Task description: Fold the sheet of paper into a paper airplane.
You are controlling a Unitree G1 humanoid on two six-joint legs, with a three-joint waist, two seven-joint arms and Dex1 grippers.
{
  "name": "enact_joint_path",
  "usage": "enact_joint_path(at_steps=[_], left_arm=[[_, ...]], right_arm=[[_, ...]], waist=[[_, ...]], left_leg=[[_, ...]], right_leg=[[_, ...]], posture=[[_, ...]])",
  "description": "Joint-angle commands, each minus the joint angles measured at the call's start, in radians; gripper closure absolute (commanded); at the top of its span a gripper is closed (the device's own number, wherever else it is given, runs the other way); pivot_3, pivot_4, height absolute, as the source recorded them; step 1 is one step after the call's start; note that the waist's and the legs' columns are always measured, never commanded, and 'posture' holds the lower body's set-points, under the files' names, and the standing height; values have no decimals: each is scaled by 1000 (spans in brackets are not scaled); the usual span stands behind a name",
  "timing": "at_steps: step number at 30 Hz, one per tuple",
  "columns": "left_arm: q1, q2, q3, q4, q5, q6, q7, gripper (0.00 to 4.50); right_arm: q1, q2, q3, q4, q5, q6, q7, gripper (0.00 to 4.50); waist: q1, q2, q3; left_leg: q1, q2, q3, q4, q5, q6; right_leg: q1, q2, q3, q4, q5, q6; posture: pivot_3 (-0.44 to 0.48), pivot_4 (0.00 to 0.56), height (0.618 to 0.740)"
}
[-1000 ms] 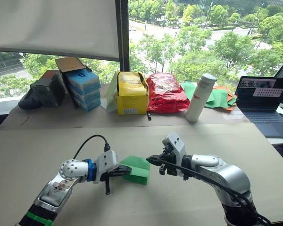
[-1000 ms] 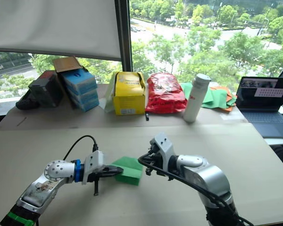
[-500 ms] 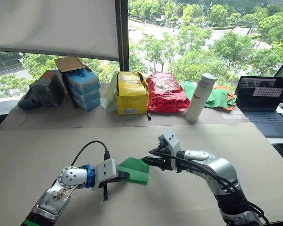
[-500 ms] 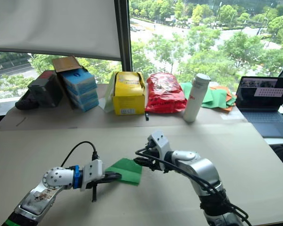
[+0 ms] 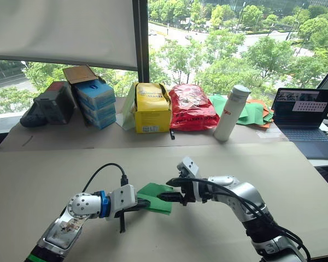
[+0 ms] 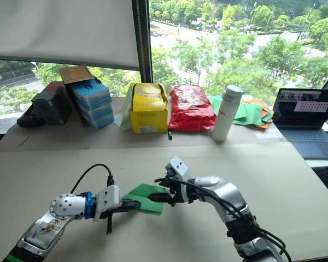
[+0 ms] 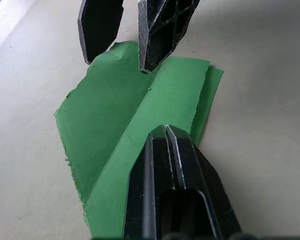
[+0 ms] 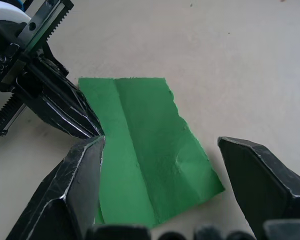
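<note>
- Left gripper point(image 5: 146, 203) low over the near table point(image 5: 38, 174), fingers pressed together, resting on the left side of the paper point(image 5: 157, 196)
- Paper folded, bright green, lying on the table between the two grippers, long crease point(image 8: 132, 150) running down its middle, one edge ragged
- Right gripper point(image 5: 175, 197) reaching in from the right, fingers spread wide, one fingertip point(image 7: 162, 30) touching the paper near the crease, the other point(image 7: 100, 25) just off the paper's edge
- In the right wrist view, spread fingers point(image 8: 70, 195) straddling the paper, left gripper point(image 8: 65, 112) resting on the paper's left side
- Black cable point(image 5: 104, 166) looping up from the left wrist
- Further back, seam where a second tabletop point(image 5: 71, 139) begins
- Along that back table, left to right: dark bag point(image 5: 46, 106), stack of blue boxes point(image 5: 95, 102) with a brown cardboard piece point(image 5: 79, 73) on top, yellow box point(image 5: 152, 107), red bag point(image 5: 192, 107), white bottle point(image 5: 233, 112) standing upright
- Behind the bottle, heap of green and orange sheets point(image 5: 254, 113)
- Far right, open laptop point(image 5: 306, 120), screen lit
- Beyond, window with a white blind point(image 5: 60, 30) lowered over the left pane, trees point(image 5: 235, 54) and a road point(image 5: 175, 33) outside
</note>
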Motion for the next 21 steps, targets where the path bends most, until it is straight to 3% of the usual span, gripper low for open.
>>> enact_joint_path(at_steps=[1,3,12,17,21], left_arm=[[-5,0,2,-30,-2,-2,4,4500],[-3,2,3,-33,-2,0,5,4500],[5,7,2,-43,-4,12,2,4500],[4,8,3,-46,-6,19,0,4500],[4,12,6,-45,-5,32,-1,4500]], right_arm=[[-25,-11,0,1,-8,-59,29,752],[-24,-13,3,2,-11,-72,32,1256],[-5,-15,-1,-12,-13,-89,19,4395],[17,-21,-3,-42,-25,-126,8,4475],[77,-32,15,-117,-92,-278,-13,4475]], waist=[[0,0,0],[0,0,0],[0,0,0],[0,0,0],[3,0,0]], left_leg=[[0,0,0,0,0,0],[0,0,0,0,0,0],[0,0,0,0,0,0],[0,0,0,0,0,0],[0,0,0,0,0,0]], right_leg=[[0,0,0,0,0,0],[0,0,0,0,0,0],[0,-1,0,0,0,0],[0,-1,0,0,0,0],[0,-1,0,0,0,0]], posture=[[0,150,740],[0,150,740],[0,150,740],[0,150,740],[0,150,740]])
